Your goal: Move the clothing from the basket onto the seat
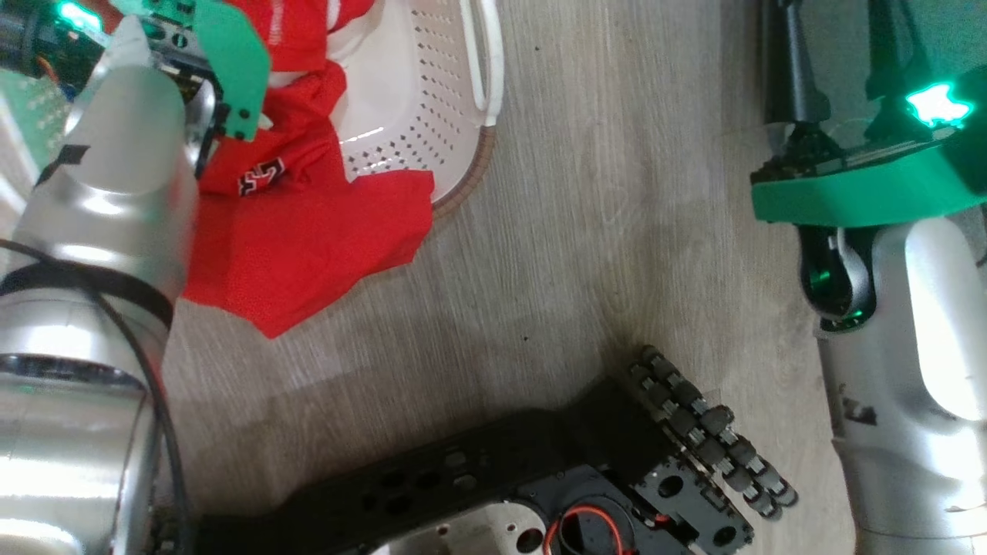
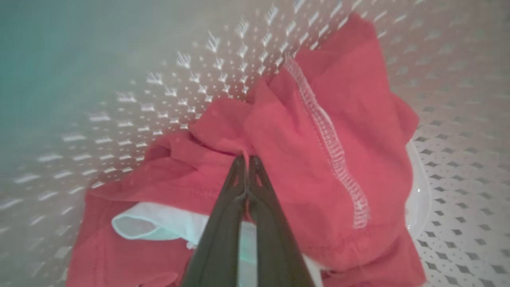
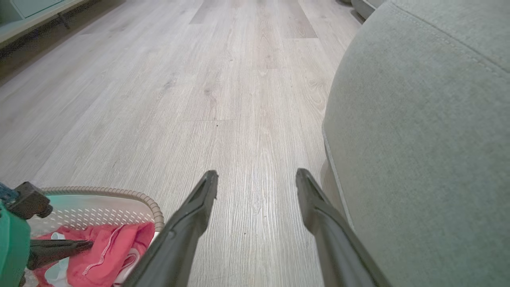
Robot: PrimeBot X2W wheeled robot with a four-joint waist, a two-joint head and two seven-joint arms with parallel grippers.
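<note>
Left claw [image 2: 247, 161] pinches crumpled red, white-trimmed clothing [image 2: 318, 159] in the basket [image 2: 458, 159]; right claw [image 3: 257, 179] spread.

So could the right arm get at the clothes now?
Probably, but awkwardly: the open right gripper has bare floor before it, yet the left gripper is shut on the clothes inside the basket.

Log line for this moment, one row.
left gripper: shut on clothing in basket | right gripper: open over floor, beside seat
</note>
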